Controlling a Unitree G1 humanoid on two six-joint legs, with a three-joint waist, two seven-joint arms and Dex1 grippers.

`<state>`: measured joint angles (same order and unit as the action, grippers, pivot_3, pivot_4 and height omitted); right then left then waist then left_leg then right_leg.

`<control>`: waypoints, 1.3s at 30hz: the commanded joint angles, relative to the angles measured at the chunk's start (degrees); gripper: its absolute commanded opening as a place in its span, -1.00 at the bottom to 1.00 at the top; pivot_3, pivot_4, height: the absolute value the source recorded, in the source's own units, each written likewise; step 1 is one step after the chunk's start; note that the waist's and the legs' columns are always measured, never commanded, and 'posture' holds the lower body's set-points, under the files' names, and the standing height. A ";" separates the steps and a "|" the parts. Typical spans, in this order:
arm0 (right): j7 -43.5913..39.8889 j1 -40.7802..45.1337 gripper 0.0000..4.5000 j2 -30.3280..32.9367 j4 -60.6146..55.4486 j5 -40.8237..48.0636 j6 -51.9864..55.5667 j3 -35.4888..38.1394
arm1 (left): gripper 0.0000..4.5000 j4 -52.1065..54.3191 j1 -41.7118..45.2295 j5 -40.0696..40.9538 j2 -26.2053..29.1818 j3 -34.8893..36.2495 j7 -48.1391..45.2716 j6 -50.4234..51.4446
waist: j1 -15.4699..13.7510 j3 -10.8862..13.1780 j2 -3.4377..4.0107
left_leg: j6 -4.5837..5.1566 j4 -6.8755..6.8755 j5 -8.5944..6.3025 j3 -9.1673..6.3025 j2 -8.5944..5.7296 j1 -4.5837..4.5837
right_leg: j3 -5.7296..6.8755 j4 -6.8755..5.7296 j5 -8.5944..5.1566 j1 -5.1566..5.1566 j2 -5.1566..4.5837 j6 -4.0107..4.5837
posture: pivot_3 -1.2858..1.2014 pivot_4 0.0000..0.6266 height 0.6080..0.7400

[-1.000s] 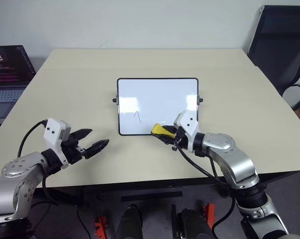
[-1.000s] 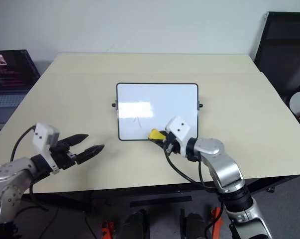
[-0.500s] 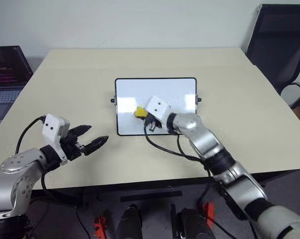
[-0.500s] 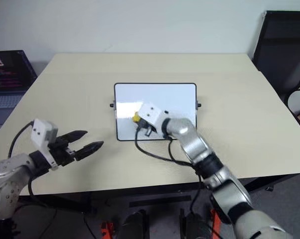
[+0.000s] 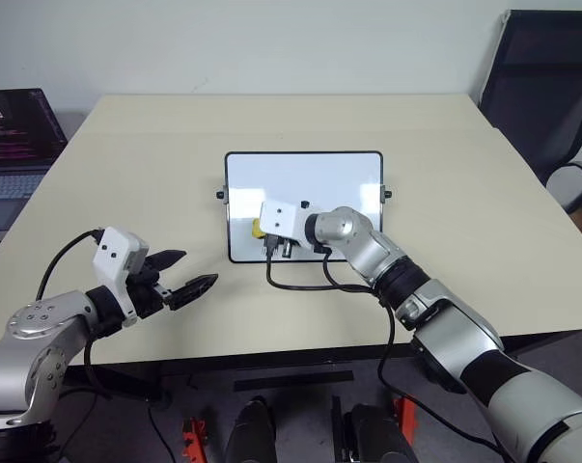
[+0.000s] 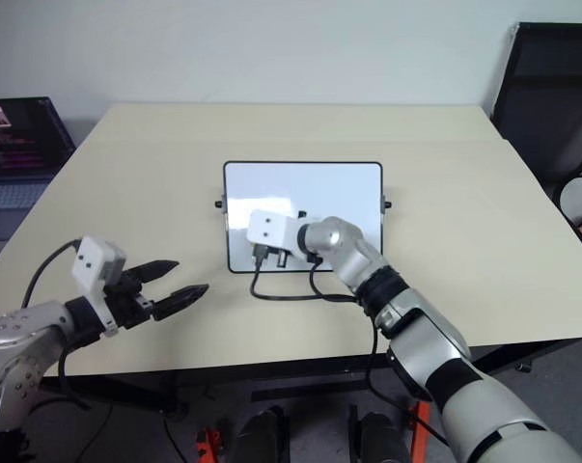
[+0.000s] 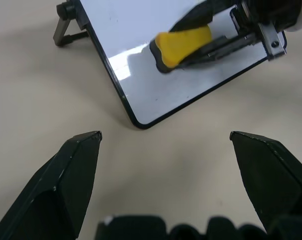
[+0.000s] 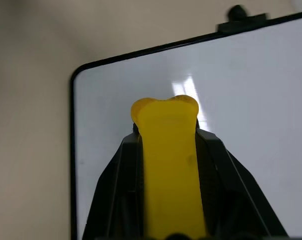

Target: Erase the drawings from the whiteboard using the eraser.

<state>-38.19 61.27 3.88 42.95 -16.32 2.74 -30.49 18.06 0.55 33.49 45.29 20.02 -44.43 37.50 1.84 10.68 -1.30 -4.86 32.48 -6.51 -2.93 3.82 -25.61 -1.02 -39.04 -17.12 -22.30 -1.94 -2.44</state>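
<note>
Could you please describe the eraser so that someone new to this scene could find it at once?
On the beige table stands a black-framed whiteboard. Over its lower left part, the right pincer grips the eraser: a small oblong block, the only bright yellow thing here, with a black underside.

A glossy white whiteboard [image 5: 319, 188], its smooth face throwing back bright glare inside a thin black plastic-looking frame, stands on a matt, pale beige desk [image 5: 464, 174]. The yellow eraser [image 7: 183, 41] looks like smooth, dull plastic with a darker black underside. The black fingers [image 7: 73, 170] of the left gripper [image 5: 180, 276] show a matt, hard-plastic finish.
</note>
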 commanded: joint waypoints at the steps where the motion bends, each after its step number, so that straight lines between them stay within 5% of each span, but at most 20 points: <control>1: 9.10 2.16 -0.53 0.20 4.35 -2.47 -1.53 2.72 | 1.00 1.66 0.47 0.26 0.66 0.95 -0.06 -0.45 | -0.02 0.00 0.00 | 0.00 0.01 0.00 0.00 0.00 0.03 | 0.01 0.00 0.02 -0.01 -0.01 0.01 | 0.03 -0.52 1.00; 5: 12.92 4.19 -0.53 -0.69 7.39 -2.09 -3.01 3.99 | 1.00 1.42 0.78 0.18 0.63 0.52 -0.20 -0.52 | -0.13 0.01 0.01 | -0.12 0.01 -0.08 -0.02 0.00 0.13 | 0.04 0.01 0.15 -0.08 -0.04 0.09 | 0.03 -0.52 1.00; 15: -4.70 -1.88 -0.53 5.10 4.02 -5.97 -4.69 -3.31 | 1.00 0.59 1.67 0.03 0.60 -0.25 -0.54 -0.81 | -0.11 -0.03 -0.02 | 0.00 0.00 0.00 0.01 -0.02 0.31 | 0.00 0.04 0.09 0.08 -0.06 0.06 | 0.03 -0.52 1.00; 24: 11.10 3.08 -0.53 6.10 7.08 -8.62 -12.15 -0.22 | 1.00 -0.53 3.18 -0.15 0.67 -1.66 -1.09 -1.04 | -0.33 0.00 0.00 | -0.34 0.00 -0.21 0.01 -0.06 0.38 | 0.00 0.02 0.21 0.06 -0.14 0.16 | 0.03 -0.52 1.00; 34: -0.78 -3.22 -0.53 8.49 1.78 -10.49 -12.84 -4.82 | 1.00 -1.00 3.90 -0.30 0.24 -2.72 -1.44 -1.19 | -0.17 -0.03 -0.04 | 0.01 0.00 0.01 0.01 -0.03 0.41 | -0.02 0.04 0.15 0.08 -0.09 0.08 | 0.03 -0.52 1.00; 39: 2.88 -4.72 -0.53 7.08 -4.92 -4.47 -6.42 3.90 | 1.00 -1.08 5.76 -0.83 -0.07 -4.73 -1.90 -1.79 | -0.28 -0.02 -0.04 | 0.00 -0.01 0.00 0.01 -0.03 0.42 | -0.02 0.03 0.10 0.09 -0.08 0.06 | 0.03 -0.52 1.00</control>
<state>-36.58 56.83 10.33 39.48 -22.98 -8.32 -31.08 16.07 5.17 32.81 45.16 15.53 -45.78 37.01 1.56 10.66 -1.34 -4.86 32.47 -6.51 -2.92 3.79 -25.19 -1.03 -39.01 -17.01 -22.20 -2.02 -2.39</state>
